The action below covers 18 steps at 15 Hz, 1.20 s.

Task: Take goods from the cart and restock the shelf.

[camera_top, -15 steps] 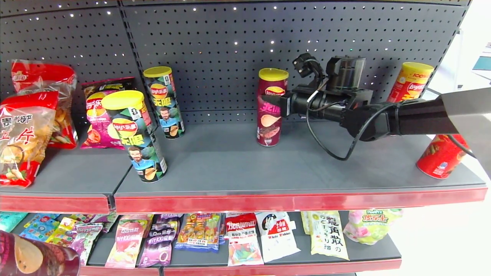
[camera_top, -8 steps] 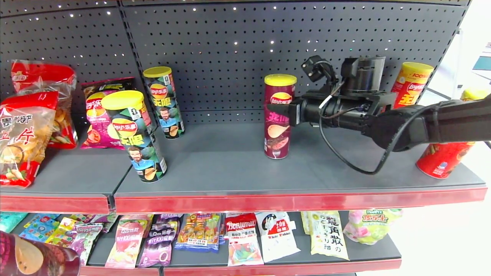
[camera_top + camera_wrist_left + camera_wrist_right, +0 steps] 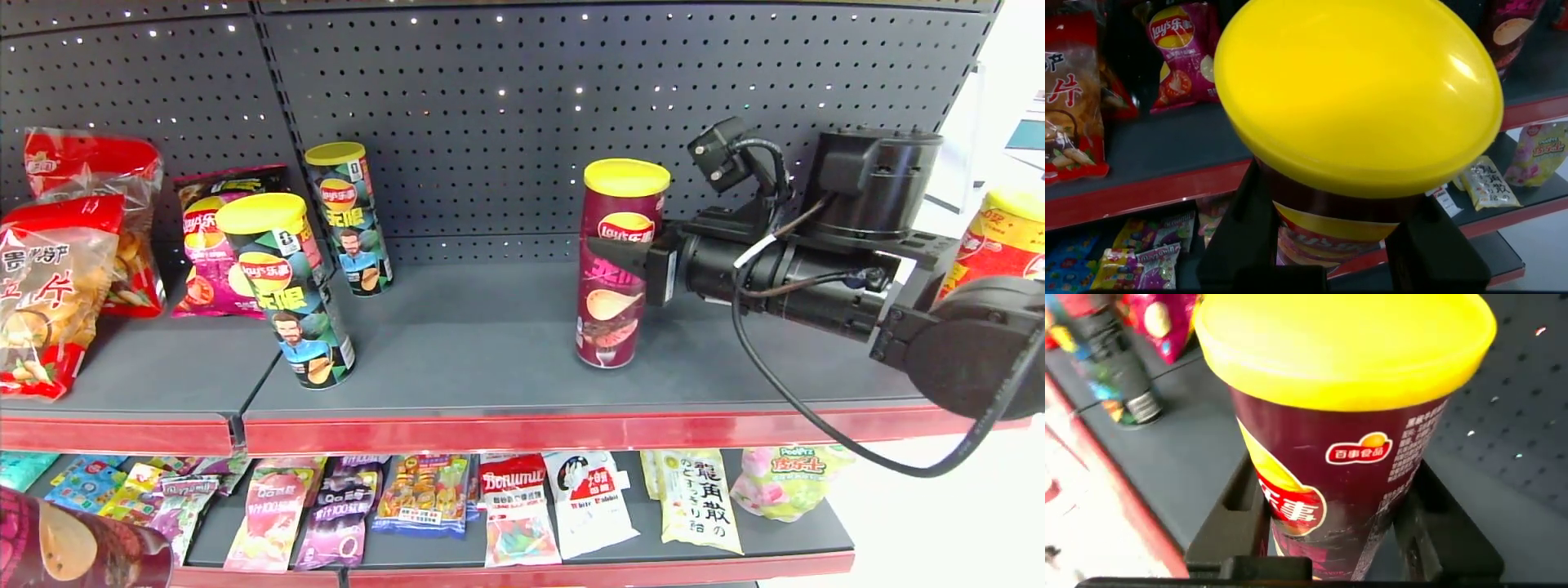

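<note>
A maroon chip can (image 3: 614,269) with a yellow lid stands upright over the middle of the upper shelf board (image 3: 490,351), a little right of centre. My right gripper (image 3: 633,263) is shut on its side, reaching in from the right. I cannot tell whether the base touches the board. The right wrist view has this can (image 3: 1347,425) between the right gripper (image 3: 1331,535) fingers. A second maroon can (image 3: 73,549) lies low at the far left, below the shelf edge. My left gripper (image 3: 1323,249) is shut on that can (image 3: 1360,90).
Two green cans (image 3: 286,290) (image 3: 349,216) stand left of centre. Snack bags (image 3: 57,245) fill the shelf's left end. A red can (image 3: 1000,237) stands at the right end behind my arm. The red shelf lip (image 3: 571,429) runs along the front. Candy bags (image 3: 514,506) lie on the lower shelf.
My right arm has drawn the maroon can away from the back panel, toward the shelf's front and slightly right. The left can has stayed where it was.
</note>
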Tool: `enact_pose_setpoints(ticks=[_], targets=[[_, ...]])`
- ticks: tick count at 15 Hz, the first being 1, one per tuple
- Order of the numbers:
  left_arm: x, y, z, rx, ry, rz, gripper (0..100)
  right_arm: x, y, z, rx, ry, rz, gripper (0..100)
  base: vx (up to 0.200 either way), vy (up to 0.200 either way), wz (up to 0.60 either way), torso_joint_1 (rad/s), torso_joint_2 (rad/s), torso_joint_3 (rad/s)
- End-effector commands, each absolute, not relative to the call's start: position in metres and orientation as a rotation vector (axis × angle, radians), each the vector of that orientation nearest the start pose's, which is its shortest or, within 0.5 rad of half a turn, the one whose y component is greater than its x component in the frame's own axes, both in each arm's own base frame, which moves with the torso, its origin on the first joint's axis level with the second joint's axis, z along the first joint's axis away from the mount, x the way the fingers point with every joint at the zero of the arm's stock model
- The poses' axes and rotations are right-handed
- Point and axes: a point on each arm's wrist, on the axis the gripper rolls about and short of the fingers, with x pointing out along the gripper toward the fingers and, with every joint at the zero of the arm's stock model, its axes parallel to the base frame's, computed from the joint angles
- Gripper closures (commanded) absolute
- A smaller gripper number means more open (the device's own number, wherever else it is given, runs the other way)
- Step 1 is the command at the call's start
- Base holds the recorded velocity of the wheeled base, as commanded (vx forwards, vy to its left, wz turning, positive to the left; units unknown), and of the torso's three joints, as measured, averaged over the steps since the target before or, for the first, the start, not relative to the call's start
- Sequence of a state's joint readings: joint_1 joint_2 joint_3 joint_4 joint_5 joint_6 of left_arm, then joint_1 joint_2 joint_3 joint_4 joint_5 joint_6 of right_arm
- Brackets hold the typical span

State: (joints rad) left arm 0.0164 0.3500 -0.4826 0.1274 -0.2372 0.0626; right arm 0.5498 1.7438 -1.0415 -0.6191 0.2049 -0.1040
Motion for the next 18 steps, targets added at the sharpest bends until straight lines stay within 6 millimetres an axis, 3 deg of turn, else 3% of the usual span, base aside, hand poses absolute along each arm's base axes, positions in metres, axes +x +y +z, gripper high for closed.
enact_pose_setpoints(ticks=[1, 18], targets=[[-0.017, -0.006, 0.201, 0.063, -0.013, -0.221, 100, 0.263, 0.183, 0.228, -0.119, 0.061, 0.797, 100, 0.000, 0.000, 0.00, 0.000, 0.00, 0.000], [-0.017, -0.006, 0.200, 0.063, -0.012, -0.222, 100, 0.263, 0.184, 0.205, -0.146, 0.051, 0.800, 100, 0.000, 0.000, 0.00, 0.000, 0.00, 0.000]])
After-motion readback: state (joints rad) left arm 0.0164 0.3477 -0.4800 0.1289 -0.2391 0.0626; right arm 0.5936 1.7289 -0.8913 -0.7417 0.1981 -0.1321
